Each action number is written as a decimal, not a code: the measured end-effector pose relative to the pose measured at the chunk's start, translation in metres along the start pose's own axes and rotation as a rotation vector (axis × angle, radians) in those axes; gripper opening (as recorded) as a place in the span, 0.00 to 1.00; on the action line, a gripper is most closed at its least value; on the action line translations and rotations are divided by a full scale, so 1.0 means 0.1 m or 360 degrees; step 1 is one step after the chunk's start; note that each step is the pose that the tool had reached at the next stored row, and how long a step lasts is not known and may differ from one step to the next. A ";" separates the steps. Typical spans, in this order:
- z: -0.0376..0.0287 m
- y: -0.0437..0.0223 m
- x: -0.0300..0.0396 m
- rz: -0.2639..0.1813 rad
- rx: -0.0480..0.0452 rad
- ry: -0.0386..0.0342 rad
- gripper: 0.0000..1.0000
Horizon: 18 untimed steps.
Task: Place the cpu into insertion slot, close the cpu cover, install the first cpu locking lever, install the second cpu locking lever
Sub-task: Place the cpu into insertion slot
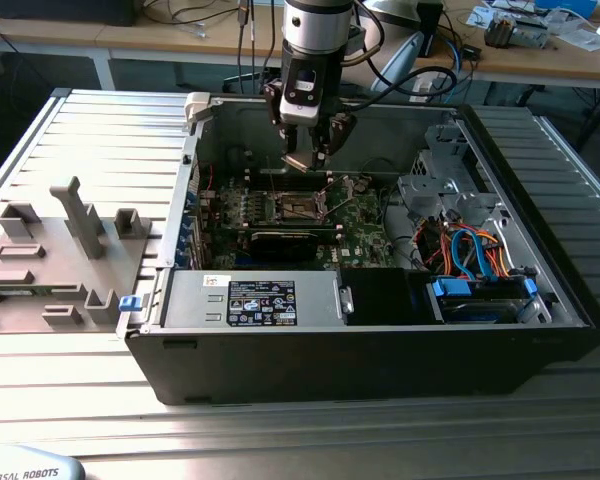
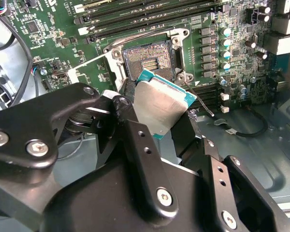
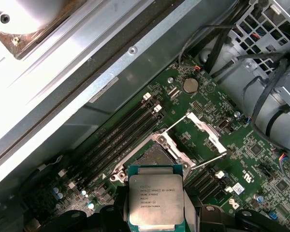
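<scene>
My gripper (image 1: 306, 152) hangs inside the open computer case (image 1: 380, 350), above the motherboard. It is shut on the cpu (image 2: 160, 105), a flat square chip with a silvery top and a teal edge, gripped by two opposite sides (image 3: 156, 202). The chip is tilted and floats just off the insertion slot (image 2: 148, 62), whose dark centre lies bare inside its silver rim (image 3: 152, 155). The cpu cover (image 3: 203, 129) stands swung open beside the socket. A thin wire locking lever (image 3: 210, 158) juts out raised next to it. In the exterior view the socket (image 1: 298, 207) sits straight below the fingers.
Long memory slots (image 3: 121, 137) run beside the socket. A black graphics card (image 1: 285, 243) lies in front of it, a power supply (image 1: 250, 300) nearer still. A drive cage with coloured cables (image 1: 460, 245) fills the exterior view's right. A grey fixture plate (image 1: 60, 250) lies outside the case.
</scene>
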<state>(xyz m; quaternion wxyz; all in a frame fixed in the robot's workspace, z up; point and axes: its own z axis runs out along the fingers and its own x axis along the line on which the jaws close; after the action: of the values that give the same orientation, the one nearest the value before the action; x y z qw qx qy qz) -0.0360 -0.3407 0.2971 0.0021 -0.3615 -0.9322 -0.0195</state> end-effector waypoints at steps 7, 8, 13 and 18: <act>0.000 0.000 0.000 0.0007 0.0000 0.0000 0.54; 0.000 0.000 0.000 0.0008 0.0000 0.0000 0.54; 0.000 0.000 0.000 0.0012 0.0000 0.0000 0.54; 0.000 0.000 0.000 0.0015 0.0000 0.0000 0.54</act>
<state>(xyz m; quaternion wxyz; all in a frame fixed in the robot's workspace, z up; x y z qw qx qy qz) -0.0360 -0.3407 0.2970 0.0020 -0.3659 -0.9305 -0.0195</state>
